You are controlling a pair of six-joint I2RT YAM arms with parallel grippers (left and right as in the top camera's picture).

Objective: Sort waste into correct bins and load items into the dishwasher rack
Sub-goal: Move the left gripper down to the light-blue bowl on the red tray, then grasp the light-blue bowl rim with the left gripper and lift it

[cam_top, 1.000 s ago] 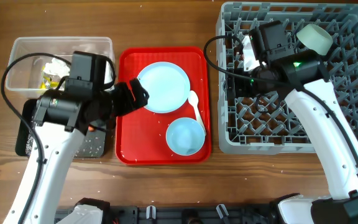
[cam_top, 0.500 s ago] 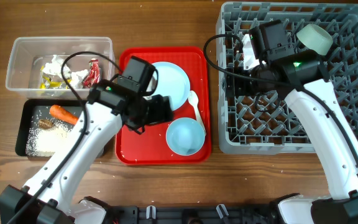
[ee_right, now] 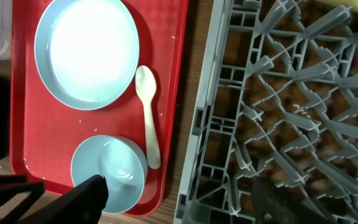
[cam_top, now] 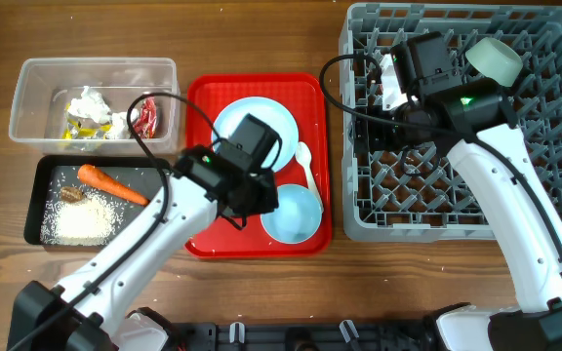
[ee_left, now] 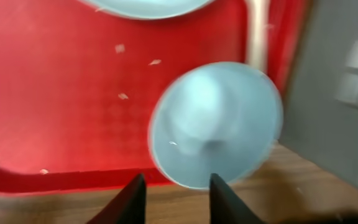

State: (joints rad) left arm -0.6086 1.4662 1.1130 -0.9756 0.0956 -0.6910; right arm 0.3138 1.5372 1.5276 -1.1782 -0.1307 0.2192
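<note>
My left gripper (ee_left: 176,186) hangs low over the front of the red tray, open with a narrow gap and nothing in it. Just past its fingertips lies the light-blue bowl (ee_left: 216,124), blurred. From overhead the bowl (cam_top: 296,216), white spoon (cam_top: 308,166) and light-blue plate (cam_top: 232,122) lie on the red tray (cam_top: 203,107). My right gripper (ee_right: 179,186) stands wide open and empty above the left edge of the grey dishwasher rack (cam_top: 554,195). A pale-green bowl (cam_top: 496,58) rests in the rack.
The clear tub (cam_top: 27,88) holds white tissue (cam_top: 91,102), a yellow wrapper (cam_top: 76,127) and a red wrapper (cam_top: 144,115). The black tray (cam_top: 47,171) holds a carrot (cam_top: 110,183), a brown lump (cam_top: 73,195) and rice (cam_top: 81,224).
My left arm has swung right from the bins, across the red tray, to the light-blue bowl, and its jaws have narrowed. The right arm has barely moved.
</note>
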